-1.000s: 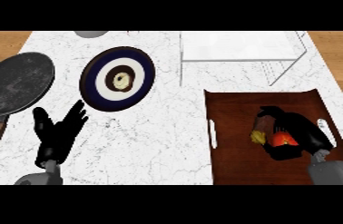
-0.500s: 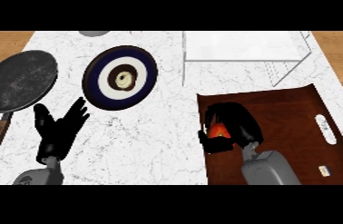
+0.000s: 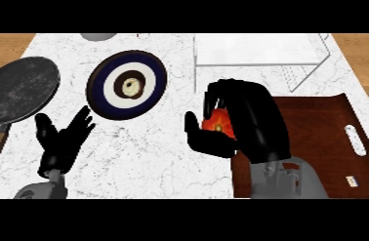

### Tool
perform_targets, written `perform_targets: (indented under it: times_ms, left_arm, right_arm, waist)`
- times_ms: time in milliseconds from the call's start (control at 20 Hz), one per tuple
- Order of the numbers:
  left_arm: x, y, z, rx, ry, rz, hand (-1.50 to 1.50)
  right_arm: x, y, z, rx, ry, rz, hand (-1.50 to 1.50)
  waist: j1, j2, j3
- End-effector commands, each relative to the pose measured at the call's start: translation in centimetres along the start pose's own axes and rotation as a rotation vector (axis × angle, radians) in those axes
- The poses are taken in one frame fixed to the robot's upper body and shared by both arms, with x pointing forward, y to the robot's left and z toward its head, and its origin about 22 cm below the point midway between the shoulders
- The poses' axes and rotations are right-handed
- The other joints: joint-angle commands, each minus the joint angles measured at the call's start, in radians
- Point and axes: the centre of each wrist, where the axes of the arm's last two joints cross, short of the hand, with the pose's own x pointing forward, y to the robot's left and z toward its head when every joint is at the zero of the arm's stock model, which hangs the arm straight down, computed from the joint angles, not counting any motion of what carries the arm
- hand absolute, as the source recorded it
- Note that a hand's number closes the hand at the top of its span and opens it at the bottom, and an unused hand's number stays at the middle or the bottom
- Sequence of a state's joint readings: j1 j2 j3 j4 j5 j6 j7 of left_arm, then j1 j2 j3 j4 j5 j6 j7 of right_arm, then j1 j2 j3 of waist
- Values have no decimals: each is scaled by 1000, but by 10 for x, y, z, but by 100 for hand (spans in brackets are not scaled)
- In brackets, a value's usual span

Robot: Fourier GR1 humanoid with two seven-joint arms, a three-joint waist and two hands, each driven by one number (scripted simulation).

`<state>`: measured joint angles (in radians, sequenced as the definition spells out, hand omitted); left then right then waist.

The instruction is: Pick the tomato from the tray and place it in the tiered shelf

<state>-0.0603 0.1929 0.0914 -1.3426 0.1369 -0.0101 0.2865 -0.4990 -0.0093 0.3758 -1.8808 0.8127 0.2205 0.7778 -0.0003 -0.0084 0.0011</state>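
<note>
A red tomato (image 3: 218,124) sits inside my right hand (image 3: 249,120), whose fingers and thumb curl round it; only part of it shows. The hand hangs over the counter at the left edge of the brown tray (image 3: 324,132), below the white tiered shelf (image 3: 259,52) at the back. My left hand (image 3: 63,140) rests open at the lower left, fingers up.
A dark blue and white plate (image 3: 128,84) with a small round thing at its centre lies left of the shelf. A dark grey pan (image 3: 25,89) sits at the far left edge. A grey object (image 3: 99,36) peeks in at the top edge.
My right hand has lifted the tomato off the tray and carried it left and up toward the shelf. The left hand has stayed where it was.
</note>
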Motion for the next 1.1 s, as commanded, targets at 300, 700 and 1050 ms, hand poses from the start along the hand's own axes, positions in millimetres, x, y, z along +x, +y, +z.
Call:
perform_targets:
  times_ms: [300, 700, 1050]
  left_arm:
    - [-8, -1, 5, 8, 27, -21, 0]
    - [2, -17, 7, -27, 6, -11, 0]
    - [-10, -17, 8, -18, 6, -4, 0]
  right_arm:
    - [54, -103, -2, -193, 52, 0, 150]
    - [60, -170, -63, -283, 95, -79, 150]
    - [47, -216, -108, -292, 116, -50, 150]
  waist:
    - [1, 6, -2]
    - [12, 8, -1]
    - [16, 11, -2]
